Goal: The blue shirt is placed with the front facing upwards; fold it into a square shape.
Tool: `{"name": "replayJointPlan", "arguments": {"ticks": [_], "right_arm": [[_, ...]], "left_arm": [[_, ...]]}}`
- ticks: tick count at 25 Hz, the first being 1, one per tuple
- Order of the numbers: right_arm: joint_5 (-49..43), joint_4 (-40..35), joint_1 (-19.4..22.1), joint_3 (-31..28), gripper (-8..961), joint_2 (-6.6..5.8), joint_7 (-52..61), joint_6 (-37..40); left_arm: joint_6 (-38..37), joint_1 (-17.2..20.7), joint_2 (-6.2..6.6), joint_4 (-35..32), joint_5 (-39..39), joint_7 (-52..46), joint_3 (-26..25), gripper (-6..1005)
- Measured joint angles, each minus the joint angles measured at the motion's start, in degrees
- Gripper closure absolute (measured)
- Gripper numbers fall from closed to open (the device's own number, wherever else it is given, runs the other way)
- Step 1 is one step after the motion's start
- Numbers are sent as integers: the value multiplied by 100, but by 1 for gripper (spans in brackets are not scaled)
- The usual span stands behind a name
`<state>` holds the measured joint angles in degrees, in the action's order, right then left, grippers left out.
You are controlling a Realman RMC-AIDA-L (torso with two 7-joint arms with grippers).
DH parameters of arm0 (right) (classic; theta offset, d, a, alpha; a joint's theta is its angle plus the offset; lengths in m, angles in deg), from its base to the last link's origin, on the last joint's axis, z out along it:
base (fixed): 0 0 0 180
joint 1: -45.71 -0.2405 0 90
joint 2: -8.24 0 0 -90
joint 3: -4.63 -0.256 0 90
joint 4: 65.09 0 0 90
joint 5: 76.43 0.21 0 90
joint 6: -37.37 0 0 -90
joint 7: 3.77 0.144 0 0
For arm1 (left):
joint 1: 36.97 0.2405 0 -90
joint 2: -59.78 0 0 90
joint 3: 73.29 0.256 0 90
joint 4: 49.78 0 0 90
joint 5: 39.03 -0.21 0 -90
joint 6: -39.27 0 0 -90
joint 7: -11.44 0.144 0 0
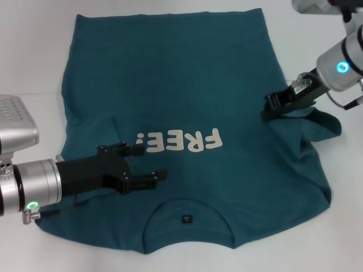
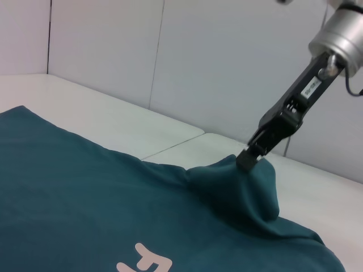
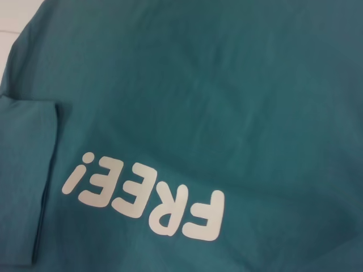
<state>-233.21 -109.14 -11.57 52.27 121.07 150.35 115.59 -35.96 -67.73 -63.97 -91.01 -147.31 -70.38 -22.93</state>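
Head view: right end effector point(image 1: 271, 109) pinching blue shirt point(image 1: 181, 73) sleeve.

Left pincer point(image 1: 148, 162) hides part of the blue shirt point(image 1: 181, 73); right sleeve bunched.

The head view looks forward and down from above the blue shirt point(image 1: 176, 85), taking in the whole garment with its collar nearest the camera. The left wrist view sits low and close over the shirt point(image 2: 68, 192), facing across it toward the right gripper point(image 2: 249, 158) at the far sleeve. The right wrist view looks steeply down, near the shirt point(image 3: 227, 85). All three share the "FREE!" print point(image 1: 180, 140).
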Motion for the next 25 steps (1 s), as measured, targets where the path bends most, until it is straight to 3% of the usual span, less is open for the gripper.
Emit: {"name": "replayJointPlan", "arguments": {"ticks": [10, 14, 25], "right_arm": [[98, 402, -141, 78, 899, 86, 57, -557], [330, 373, -138, 76, 744, 89, 53, -561], [60, 111, 392, 98, 417, -296, 279, -572]], "left_arm": [[7, 0, -6, -1, 0, 8, 0, 123], [9, 0, -5, 1, 0, 9, 0, 122], [5, 0, -2, 1, 0, 8, -1, 122]]}}
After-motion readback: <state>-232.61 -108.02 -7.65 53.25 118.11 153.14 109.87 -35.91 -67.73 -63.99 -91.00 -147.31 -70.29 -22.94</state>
